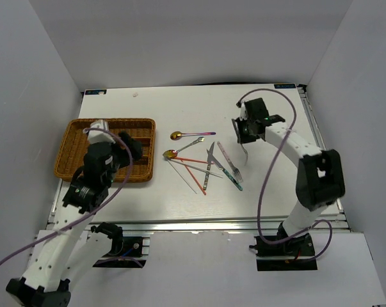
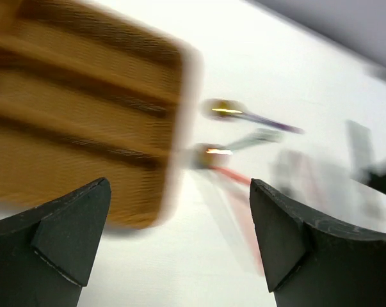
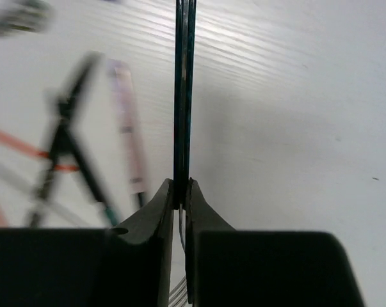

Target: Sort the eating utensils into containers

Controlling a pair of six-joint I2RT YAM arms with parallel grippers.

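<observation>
Across the white surface (image 1: 276, 192), the wicker tray (image 1: 106, 120) sits far left, w/ the loose utensils (image 1: 205, 167) heaped mid-surface, close beside it. Over the tray's near right corner hovers the left pincer (image 1: 131, 147), jaws spread wide, nothing in them. Farther right, the right pincer (image 3: 183, 185) is pinched tight on a slim dark fork (image 3: 183, 96) by its handle, tines below the jaws. Step in hand, I judge: carry that fork to a slot. To do it well, lift straight up first and keep the grip firm — a thin handle may pivot — then cross above the heap, not through it, & lower lengthwise along one slot before letting go.
</observation>
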